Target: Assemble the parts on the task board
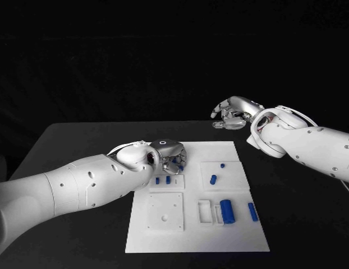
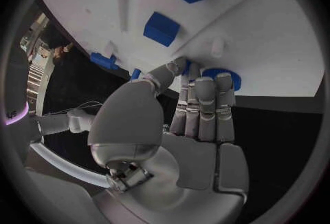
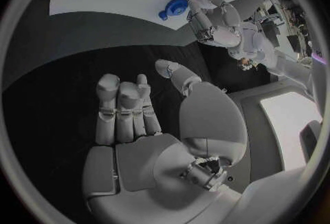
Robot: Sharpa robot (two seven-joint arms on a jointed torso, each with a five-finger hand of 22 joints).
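The white task board (image 1: 194,230) lies in the middle of the table. My left hand (image 1: 168,157) is down on its far left part. There its thumb and fingers (image 2: 205,92) pinch a small blue piece, beside a blue round part (image 2: 221,75) near the board's edge; the same part (image 3: 175,9) shows in the right wrist view, beside the left hand (image 3: 213,15). My right hand (image 1: 235,112) hangs above the table beyond the board's far right corner, fingers (image 3: 124,108) apart and holding nothing. Small blue parts (image 1: 163,180) stand just in front of the left hand, seen closer as blue blocks (image 2: 161,28).
More blue parts lie on the board: a short one (image 1: 213,179), a small one (image 1: 222,166), a thick cylinder (image 1: 227,211) and a slimmer piece (image 1: 253,212) at the near right. A raised square plate (image 1: 165,212) sits at the near left. Black table (image 1: 69,145) surrounds the board.
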